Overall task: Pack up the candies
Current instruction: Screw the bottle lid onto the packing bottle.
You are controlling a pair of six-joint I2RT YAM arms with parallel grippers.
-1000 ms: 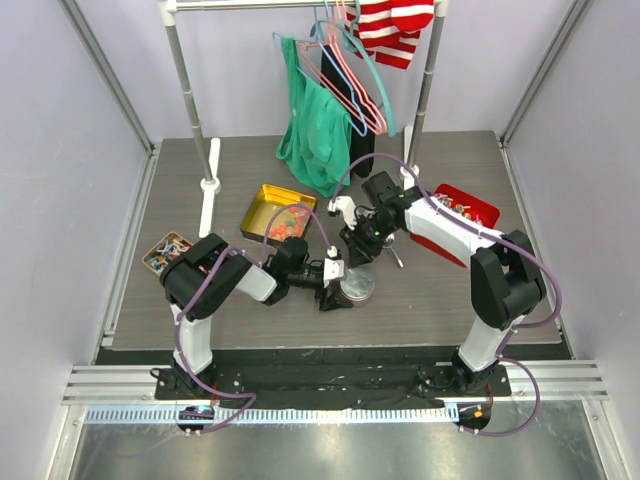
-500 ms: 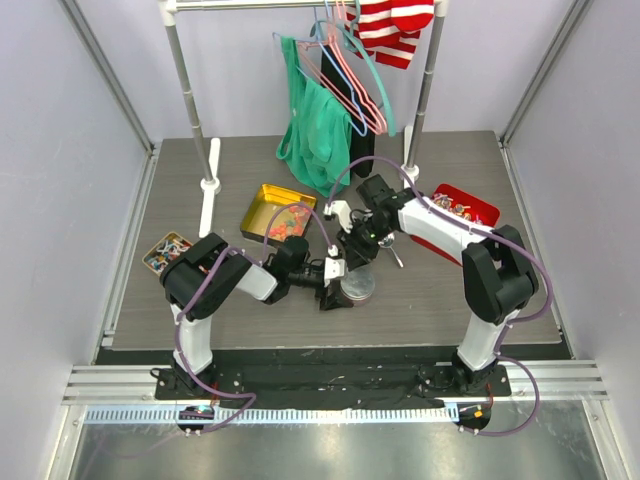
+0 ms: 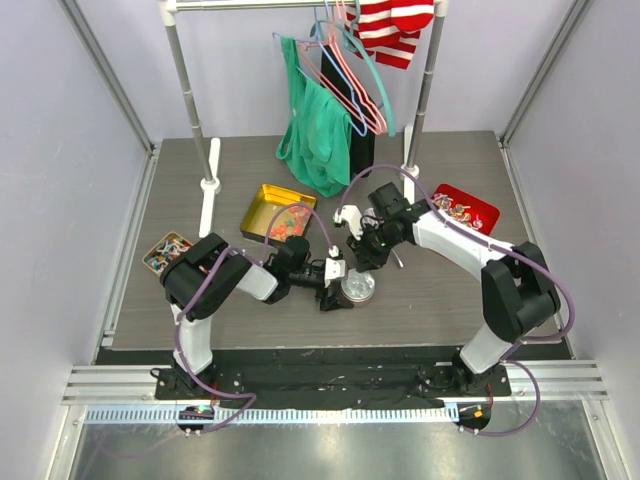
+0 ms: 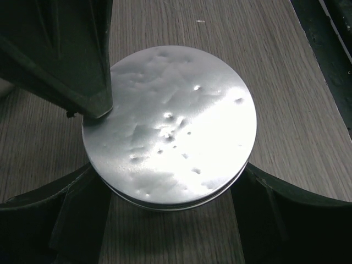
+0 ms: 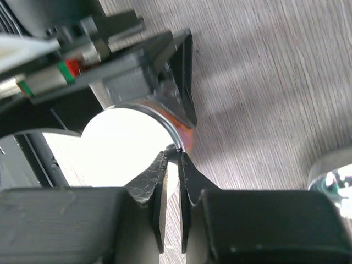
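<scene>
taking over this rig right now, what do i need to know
left gripper: jaws wide, clamped on the sides of the round container.
right gripper: nearly shut, tips at the rim of the silver lid; whether it really pinches it, can't tell.
candies: a loose heap in the gold tin beyond the left arm; orange also shows through the container's wall under the lid.
done: the lid sits on the container.
left: check the lid is seated; candies lie unpacked in the gold tin.

Even overhead light — white glare on the lid (image 4: 170, 126), right-wrist blur
</scene>
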